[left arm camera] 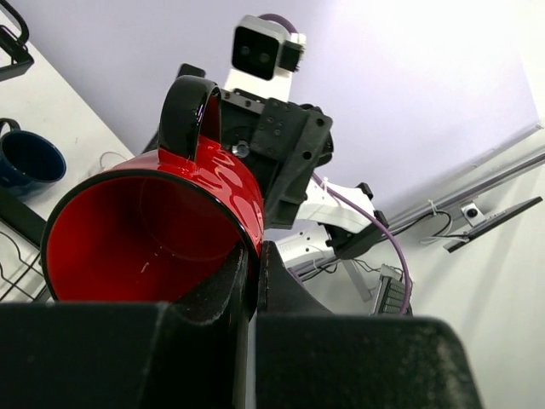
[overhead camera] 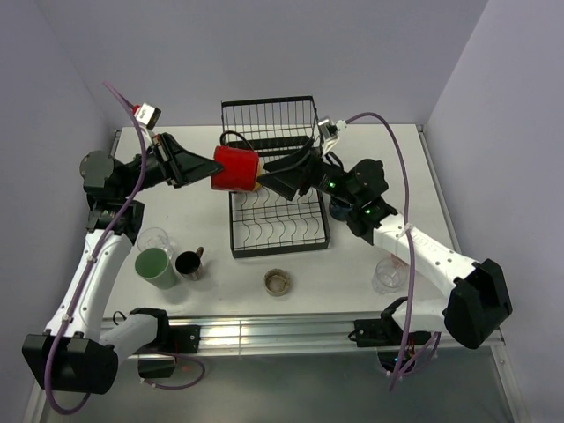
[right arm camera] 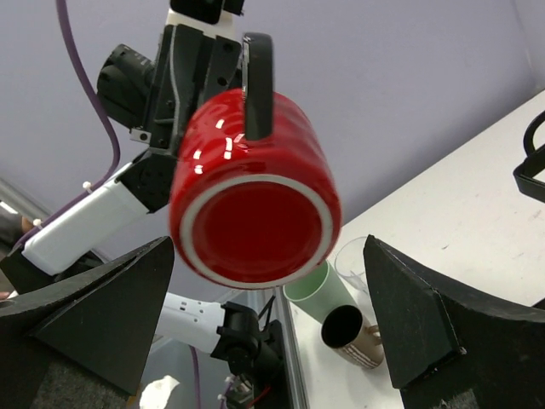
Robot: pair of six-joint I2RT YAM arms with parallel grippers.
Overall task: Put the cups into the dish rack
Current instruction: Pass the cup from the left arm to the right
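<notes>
A red mug [overhead camera: 236, 169] hangs on its side in the air over the left edge of the black wire dish rack [overhead camera: 291, 231]. My left gripper [overhead camera: 218, 166] is shut on its rim wall, one finger inside the mug [left arm camera: 153, 234] and one outside, at the left gripper [left arm camera: 253, 256]. My right gripper [overhead camera: 266, 174] is open and faces the mug's base [right arm camera: 255, 217]. The right gripper [right arm camera: 269, 247] has a finger on each side of the base, apart from it. A navy mug [left arm camera: 30, 162] stands on the table near the rack.
On the table at the left stand a green tumbler [overhead camera: 154, 267], a dark mug [overhead camera: 189, 263] and a clear glass [overhead camera: 155, 238]. A low brownish glass [overhead camera: 278, 282] sits in front of the rack. Another clear glass [overhead camera: 390, 274] is at the right. The rack's tall basket [overhead camera: 269, 119] is at the far end.
</notes>
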